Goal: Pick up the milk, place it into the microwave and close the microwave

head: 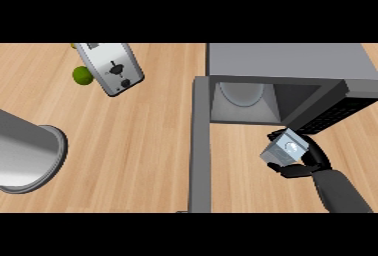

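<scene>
Clearly the carrying step was in hand: the milk [284, 149], a small grey carton, was off the counter [133, 150] and held in the right hand [310, 161], whose black fingers and thumb were curled round it from below and from the side. The carton was tilted, one face turned up toward the head view, and it hung just in front of the microwave [288, 60], near the right-hand corner of the opening and not yet inside.

The cavity stood open, with the pale turntable [240, 94] visible on its floor to the left of the carton. The door [199, 150] was swung fully out, a long grey slab running toward the robot along the left of the opening.

By my judgement the next move called for bringing the carton leftward and forward through the opening, clear of the dark control panel [332, 117] beside it, and righting it over the turntable before letting go. Closing the door would come after that.

No writing could be read. The carton's upper face carried a pale round mark, no legible brand, and the panel's keys were too small to make out.

Farther off, a toaster [111, 67] lay beside a green fruit [82, 75], and a metal pot [26, 155] sat at the left edge. The left hand did not show.
</scene>
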### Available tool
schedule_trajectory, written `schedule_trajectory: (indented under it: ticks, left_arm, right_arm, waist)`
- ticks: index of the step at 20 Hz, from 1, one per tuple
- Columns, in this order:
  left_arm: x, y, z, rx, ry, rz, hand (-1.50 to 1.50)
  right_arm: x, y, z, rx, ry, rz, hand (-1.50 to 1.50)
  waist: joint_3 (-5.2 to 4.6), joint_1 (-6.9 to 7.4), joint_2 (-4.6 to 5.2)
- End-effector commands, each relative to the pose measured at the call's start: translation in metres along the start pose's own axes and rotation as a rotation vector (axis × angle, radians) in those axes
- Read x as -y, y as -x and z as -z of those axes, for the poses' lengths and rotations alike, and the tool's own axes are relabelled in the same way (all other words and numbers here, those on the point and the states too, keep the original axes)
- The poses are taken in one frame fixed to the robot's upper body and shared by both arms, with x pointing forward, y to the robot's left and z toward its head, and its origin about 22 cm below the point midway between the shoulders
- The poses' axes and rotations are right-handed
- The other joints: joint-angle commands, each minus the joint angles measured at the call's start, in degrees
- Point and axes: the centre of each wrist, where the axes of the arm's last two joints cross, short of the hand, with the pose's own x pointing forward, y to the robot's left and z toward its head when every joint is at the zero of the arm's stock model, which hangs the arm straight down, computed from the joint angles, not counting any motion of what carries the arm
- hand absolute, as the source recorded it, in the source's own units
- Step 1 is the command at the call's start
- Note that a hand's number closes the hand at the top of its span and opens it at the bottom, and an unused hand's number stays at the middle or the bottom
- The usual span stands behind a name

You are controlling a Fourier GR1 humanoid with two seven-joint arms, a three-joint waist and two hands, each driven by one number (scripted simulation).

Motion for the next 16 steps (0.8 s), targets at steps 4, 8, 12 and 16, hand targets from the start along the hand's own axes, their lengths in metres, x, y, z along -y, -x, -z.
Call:
schedule_trajectory:
  ticks: [4,8,12,16]
  left_arm:
    - [-0.004,-0.001,-0.001,-0.008,0.009,-0.005,-1.5]
    - [-0.006,0.002,-0.013,-0.008,-0.011,-0.007,-1.5]
    - [-0.001,-0.004,-0.002,0.007,-0.001,0.008,-1.5]
    - [-0.01,-0.001,-0.007,-0.026,-0.007,-0.008,-1.5]
  right_arm:
    - [-0.019,0.006,0.005,0.15,-0.103,0.127,1.5]
    - [-0.028,0.004,0.015,0.177,-0.111,0.16,1.5]
    - [-0.024,0.004,0.012,0.219,-0.059,0.169,1.5]
    - [-0.08,0.019,0.012,0.18,0.269,0.086,1.5]
  waist:
    - [0.01,-0.03,0.0]
    - [-0.05,0.44,-0.18]
    - [0.05,-0.11,0.1]
    - [-0.18,-1.58,-0.59]
